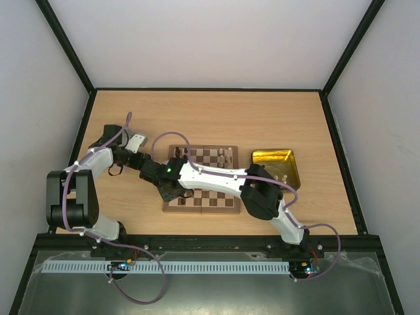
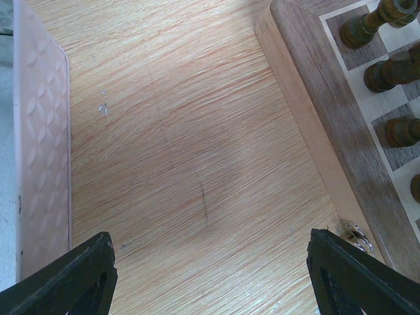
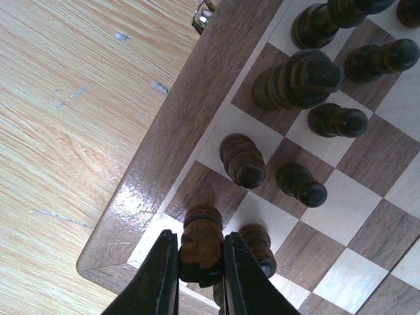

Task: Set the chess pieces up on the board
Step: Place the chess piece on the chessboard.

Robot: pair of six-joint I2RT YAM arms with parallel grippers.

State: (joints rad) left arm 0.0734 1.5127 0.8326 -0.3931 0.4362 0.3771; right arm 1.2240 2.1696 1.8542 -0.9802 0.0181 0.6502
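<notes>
Over a left-hand corner of the board (image 3: 289, 216), the right gripper (image 3: 199, 240) holds one dark piece (image 3: 200, 244).

One brown-bordered board of dark and tan squares lies mid-table (image 1: 216, 118), nearer the near edge, with one gold tray (image 1: 269, 161) just beside its right edge. The held piece is glossy dark brown turned wood with a ringed collar, clamped between narrow jaws; whether it touches the board I cannot tell. Five more dark pieces (image 3: 243, 161) stand fully in view along the board's left side, and others are cut off or hidden. Cream pieces (image 1: 224, 156) are too small to count. The right arm stretches diagonally across the board. The left arm is folded, elbow out left, and the left gripper (image 2: 209, 252) spreads wide and empty over bare table beside the board's left edge.
</notes>
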